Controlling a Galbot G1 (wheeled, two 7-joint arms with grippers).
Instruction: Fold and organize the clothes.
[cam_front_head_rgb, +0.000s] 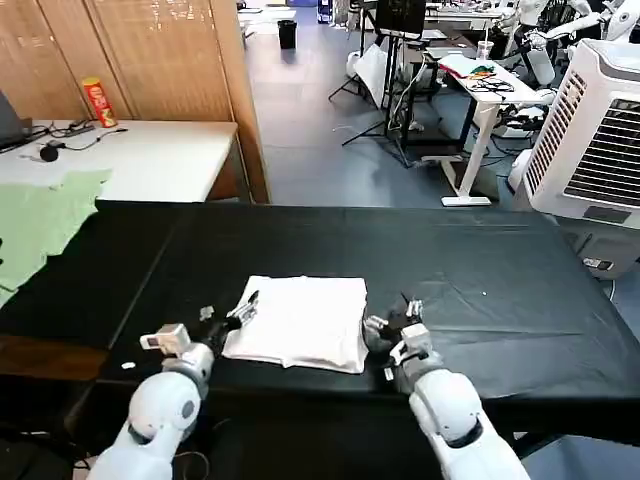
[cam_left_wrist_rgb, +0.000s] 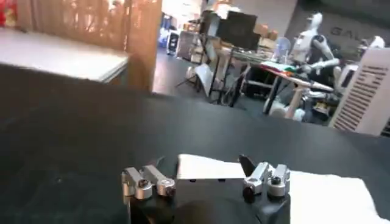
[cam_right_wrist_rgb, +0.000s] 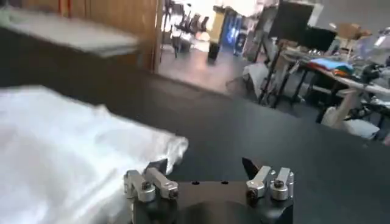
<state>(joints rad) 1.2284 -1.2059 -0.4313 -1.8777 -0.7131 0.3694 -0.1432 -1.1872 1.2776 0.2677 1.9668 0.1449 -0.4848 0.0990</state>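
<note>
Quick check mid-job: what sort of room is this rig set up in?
Most likely a robotics lab or workshop. Behind the black cloth-covered table holding the folded white T-shirt are a white humanoid robot, camera tripods and stands, and cluttered white workbenches.

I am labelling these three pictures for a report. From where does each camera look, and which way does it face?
Head view: from the robot's head, forward and down at the black table; left gripper and right gripper flank the folded white T-shirt.
Left wrist view: low on the left arm; open left gripper at the shirt's edge.
Right wrist view: on the right arm; open right gripper beside the shirt.
All three share the shirt.
</note>
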